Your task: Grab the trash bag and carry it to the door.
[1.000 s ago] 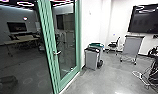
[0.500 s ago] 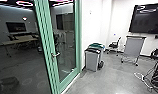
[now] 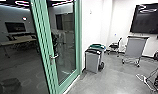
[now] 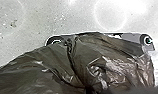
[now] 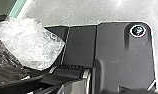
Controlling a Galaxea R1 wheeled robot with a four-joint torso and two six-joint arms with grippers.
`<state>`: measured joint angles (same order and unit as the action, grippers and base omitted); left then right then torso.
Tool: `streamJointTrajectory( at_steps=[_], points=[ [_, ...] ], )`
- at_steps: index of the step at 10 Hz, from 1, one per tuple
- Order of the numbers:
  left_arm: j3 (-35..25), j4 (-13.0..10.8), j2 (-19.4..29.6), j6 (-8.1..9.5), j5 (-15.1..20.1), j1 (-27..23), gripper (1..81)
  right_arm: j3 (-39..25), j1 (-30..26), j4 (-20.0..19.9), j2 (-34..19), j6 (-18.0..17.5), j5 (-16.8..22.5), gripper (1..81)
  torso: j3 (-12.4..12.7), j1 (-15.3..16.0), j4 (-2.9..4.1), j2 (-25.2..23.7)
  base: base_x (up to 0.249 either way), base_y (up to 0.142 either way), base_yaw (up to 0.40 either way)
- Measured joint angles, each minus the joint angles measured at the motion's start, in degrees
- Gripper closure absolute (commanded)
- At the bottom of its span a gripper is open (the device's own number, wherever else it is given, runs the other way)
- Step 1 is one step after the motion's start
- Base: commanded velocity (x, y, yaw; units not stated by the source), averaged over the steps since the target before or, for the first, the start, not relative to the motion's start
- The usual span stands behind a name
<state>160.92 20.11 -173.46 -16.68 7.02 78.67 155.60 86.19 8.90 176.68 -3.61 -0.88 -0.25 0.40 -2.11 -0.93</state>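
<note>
Dark, crinkled plastic of the trash bag [image 4: 95,62] bulges large in the left wrist view, over part of the robot's own base plate. In the right wrist view, some of the dark bag [image 5: 6,75] shows beside a clump of clear, crumpled plastic [image 5: 32,45]; whether the two are joined I cannot tell. The glass door [image 3: 66,47] stands in a green frame in the head view, with a metal handle [image 3: 54,57] on its upright. How either gripper stands on the bag cannot be made out.
Right of the door, a grey bin [image 3: 92,61] and a green-lidded bin [image 3: 97,46] stand by the white wall. Farther back are a chair [image 3: 115,46] and a wheeled stand [image 3: 135,47]. Cables [image 3: 145,80] trail at the right. Behind the glass is a table [image 3: 18,40].
The head camera has moved a little closer: the bins look slightly larger, and the door's upright and handle sit farther left and lower in the picture.
</note>
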Motion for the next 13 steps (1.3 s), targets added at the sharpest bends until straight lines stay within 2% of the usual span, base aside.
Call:
streamJointTrajectory(
  at_steps=[13],
  points=[
    [0.0, 0.0, 0.0, 0.0, 0.0, 0.0, 81.1, 0.0, 0.0, 0.0, 0.0, 0.0, 0.0, 1.0, 0.0, 0.0, 0.0, 0.0, 0.163, 0.0, 0.0]
  ],
)
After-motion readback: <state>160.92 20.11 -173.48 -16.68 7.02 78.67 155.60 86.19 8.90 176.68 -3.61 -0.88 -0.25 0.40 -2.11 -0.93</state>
